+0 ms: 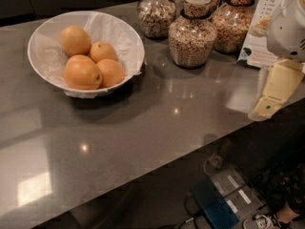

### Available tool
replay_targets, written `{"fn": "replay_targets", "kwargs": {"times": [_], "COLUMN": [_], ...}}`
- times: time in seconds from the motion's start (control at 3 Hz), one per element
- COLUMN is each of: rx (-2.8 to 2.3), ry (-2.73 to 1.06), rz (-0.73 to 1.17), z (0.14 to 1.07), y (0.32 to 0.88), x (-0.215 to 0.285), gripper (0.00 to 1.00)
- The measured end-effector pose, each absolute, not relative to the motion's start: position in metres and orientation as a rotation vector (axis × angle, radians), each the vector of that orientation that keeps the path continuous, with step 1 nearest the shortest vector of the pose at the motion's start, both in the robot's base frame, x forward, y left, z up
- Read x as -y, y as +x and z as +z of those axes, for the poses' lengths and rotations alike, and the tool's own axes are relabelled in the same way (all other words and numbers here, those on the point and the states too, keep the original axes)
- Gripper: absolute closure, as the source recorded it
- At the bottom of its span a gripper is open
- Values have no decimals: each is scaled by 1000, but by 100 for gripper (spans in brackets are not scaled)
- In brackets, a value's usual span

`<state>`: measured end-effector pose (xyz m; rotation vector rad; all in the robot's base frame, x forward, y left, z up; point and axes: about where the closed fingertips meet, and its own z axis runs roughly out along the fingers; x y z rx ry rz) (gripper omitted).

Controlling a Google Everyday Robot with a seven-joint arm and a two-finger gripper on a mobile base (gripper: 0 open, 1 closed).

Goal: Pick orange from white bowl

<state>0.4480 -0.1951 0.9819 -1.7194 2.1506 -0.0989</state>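
Observation:
A wide white bowl [32,56] with crinkled paper lining stands on the grey counter at the far left. It holds several oranges: one at the back left [76,39], one behind the middle [104,51], a large one in front [82,74] and one at the front right [111,72]. My gripper [270,97], cream-coloured below a white arm, hangs at the right edge of the view over the counter's right end. It is far to the right of the bowl and holds nothing that I can see.
Three glass jars of cereal [192,30] stand at the back of the counter, right of the bowl. A printed card [264,27] stands behind the gripper. The counter's front edge runs diagonally; below it are floor, cables and a blue-grey device [224,199].

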Motion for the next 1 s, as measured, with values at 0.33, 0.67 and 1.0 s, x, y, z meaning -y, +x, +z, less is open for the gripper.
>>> {"fn": "replay_targets", "kwargs": {"times": [0.33, 0.67, 1.0], "rx": [-2023, -1901, -1901], "ry": [-1779, -1801, -1801], "rz": [-55, -12, -12], "z": [979, 985, 985], "y": [477, 498, 498], "x": [153, 121, 121], "gripper": [0, 0, 0]}}
